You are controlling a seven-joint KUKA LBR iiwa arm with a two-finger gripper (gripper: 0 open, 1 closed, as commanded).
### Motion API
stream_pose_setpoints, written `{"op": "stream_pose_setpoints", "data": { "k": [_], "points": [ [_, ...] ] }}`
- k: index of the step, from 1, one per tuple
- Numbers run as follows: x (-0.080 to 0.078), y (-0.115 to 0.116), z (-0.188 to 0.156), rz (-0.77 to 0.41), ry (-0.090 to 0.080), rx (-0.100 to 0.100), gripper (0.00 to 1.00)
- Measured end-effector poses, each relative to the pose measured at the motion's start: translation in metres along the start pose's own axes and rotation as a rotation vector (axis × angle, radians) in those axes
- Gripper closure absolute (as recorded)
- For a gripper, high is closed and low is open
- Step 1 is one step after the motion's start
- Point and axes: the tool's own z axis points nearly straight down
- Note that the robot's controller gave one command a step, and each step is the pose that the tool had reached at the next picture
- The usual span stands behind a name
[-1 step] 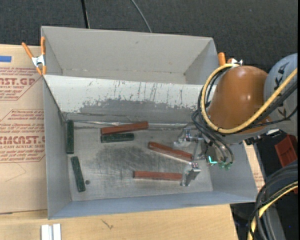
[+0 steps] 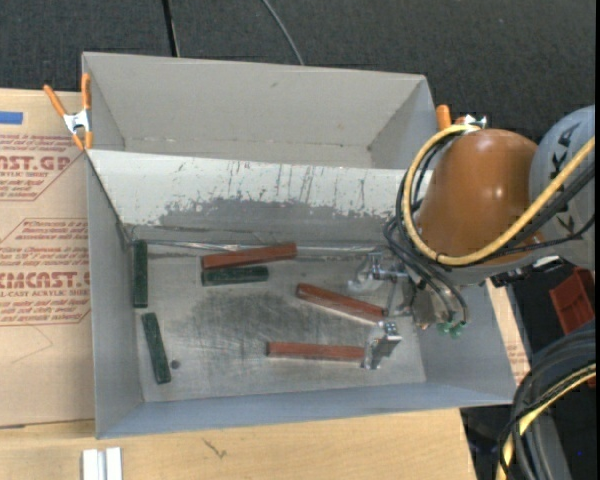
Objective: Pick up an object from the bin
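My gripper (image 2: pixel 381 306) is low at the bin's right side, open, one fingertip (image 2: pixel 376 267) toward the back and the other (image 2: pixel 383 347) toward the front. The right end of a slanted red-brown bar (image 2: pixel 338 302) lies between them, with a gap on each side. A second red-brown bar (image 2: pixel 314 350) lies flat toward the front, its right end touching or nearly touching the front fingertip.
A third red-brown bar (image 2: pixel 248 258) and a dark green bar (image 2: pixel 235 276) lie side by side near the back wall. Two more dark green bars (image 2: pixel 139 273) (image 2: pixel 156 347) lie along the left wall. The arm's orange cover and cables overhang the right rim.
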Motion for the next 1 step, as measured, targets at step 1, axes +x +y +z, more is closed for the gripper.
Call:
{"op": "stream_pose_setpoints", "data": {
  "k": [1],
  "points": [
    [-0.0059, -0.0033, 0.0524, -0.068, -0.006, 0.0, 0.0]
  ]
}}
